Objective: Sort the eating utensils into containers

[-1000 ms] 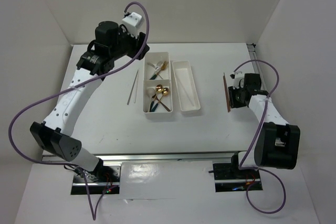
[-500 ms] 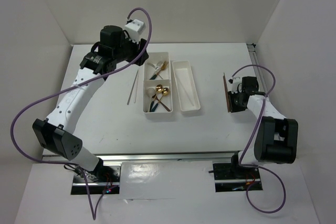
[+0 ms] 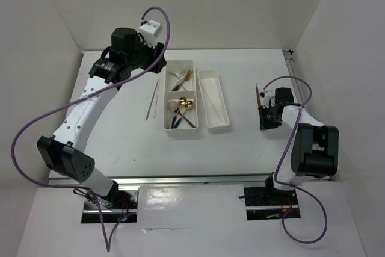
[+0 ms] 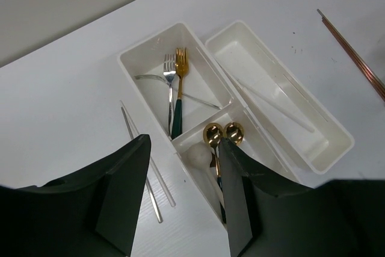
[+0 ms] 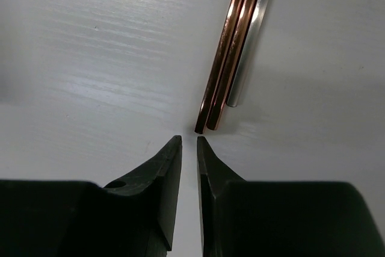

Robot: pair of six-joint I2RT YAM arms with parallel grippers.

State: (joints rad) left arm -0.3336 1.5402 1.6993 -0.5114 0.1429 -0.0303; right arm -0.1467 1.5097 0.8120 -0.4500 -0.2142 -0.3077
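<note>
My right gripper (image 5: 187,139) sits low on the table (image 5: 84,58) at the right, jaws drawn almost together with only a slit between them and nothing held, tips just short of the ends of two copper chopsticks (image 5: 231,58) and a silver chopstick (image 5: 252,34) lying side by side. My left gripper (image 4: 183,142) hovers, jaws wide apart and empty, above the two-compartment tray (image 4: 150,40), forks (image 4: 174,70) in one compartment, spoons (image 4: 219,133) in the other. A white chopstick (image 4: 277,103) lies in the narrow tray (image 4: 258,64) beside it, a silver one and another white one on the table.
</note>
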